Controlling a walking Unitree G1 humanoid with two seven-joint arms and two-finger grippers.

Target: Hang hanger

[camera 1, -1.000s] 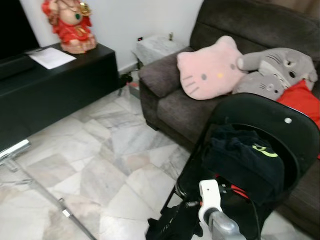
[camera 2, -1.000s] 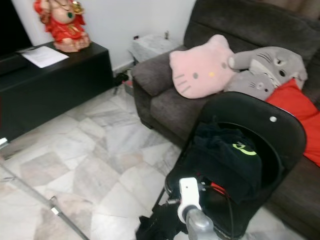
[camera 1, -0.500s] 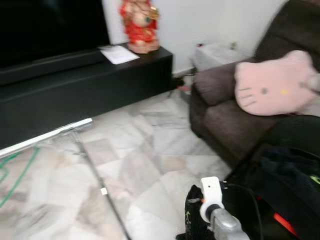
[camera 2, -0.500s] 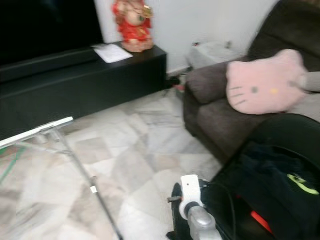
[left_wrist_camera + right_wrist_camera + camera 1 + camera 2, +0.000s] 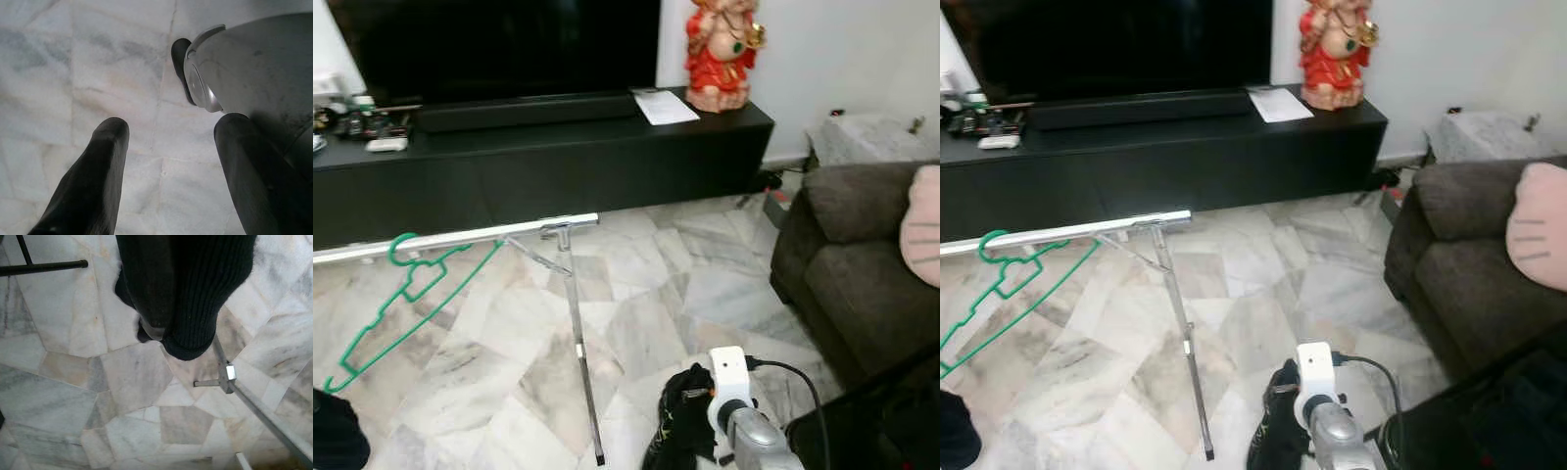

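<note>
On the marble floor short of the silver rail (image 5: 460,236), where a green hanger (image 5: 396,299) already hangs, your right gripper (image 5: 683,423) stays closed on a dark garment (image 5: 188,289), left gripper (image 5: 166,161) open and empty; next, carry it toward the rail.

red figurine (image 5: 722,51), paper (image 5: 666,106) on black cabinet (image 5: 558,171) | sofa (image 5: 857,279) right

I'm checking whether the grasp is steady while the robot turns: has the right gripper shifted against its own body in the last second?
No. The right gripper stays low, right of centre, clutching the dark garment; the TV cabinet slid in because the camera turned.
</note>
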